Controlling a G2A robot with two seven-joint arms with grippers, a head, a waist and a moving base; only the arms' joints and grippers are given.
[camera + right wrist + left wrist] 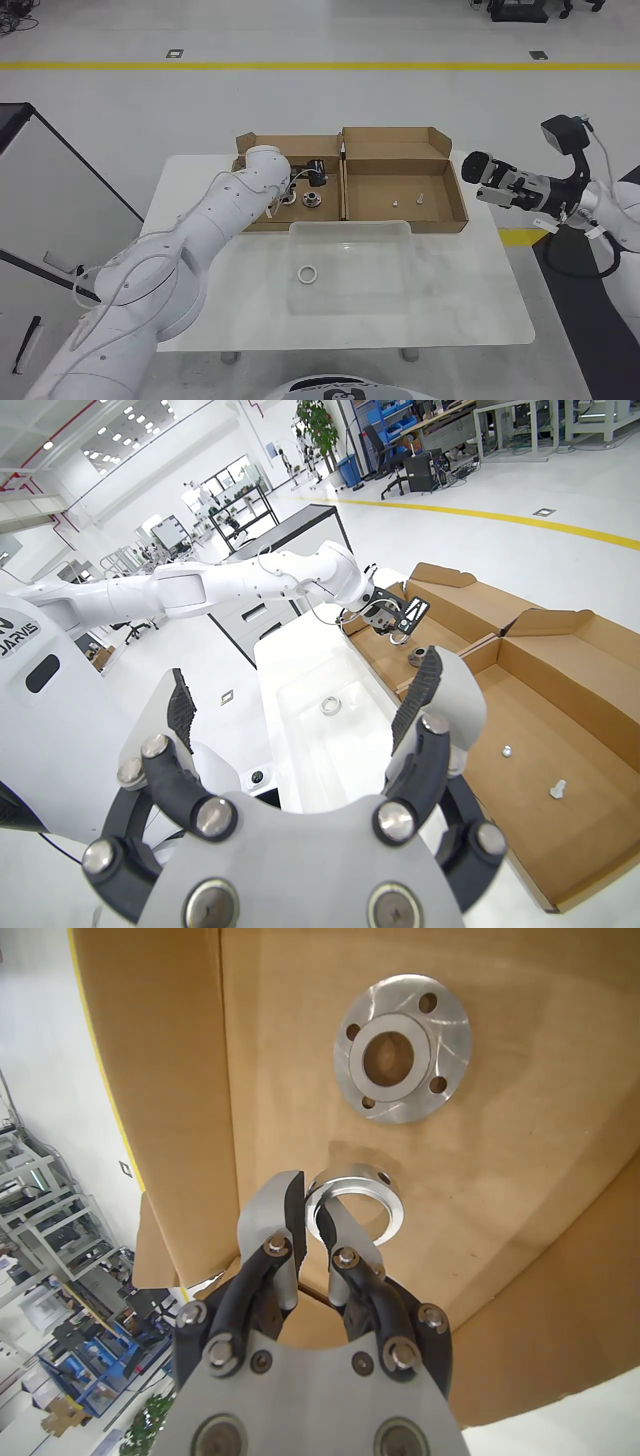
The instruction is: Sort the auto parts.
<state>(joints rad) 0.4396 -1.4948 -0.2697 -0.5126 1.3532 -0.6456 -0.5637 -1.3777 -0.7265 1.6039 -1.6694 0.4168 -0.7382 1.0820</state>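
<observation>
Pinching the ring by its wall, my left gripper is closed on it, one finger in the bore and one outside, low over the left box floor near the flange. I judge the ring to be solid metal: stiff, weighty and slick, so the wall is the place to grip. The right box holds a bolt and a nut. The tray holds a second ring. My right gripper hangs wide open beyond the table's right end.

overhead and wrist cameras, common box
</observation>
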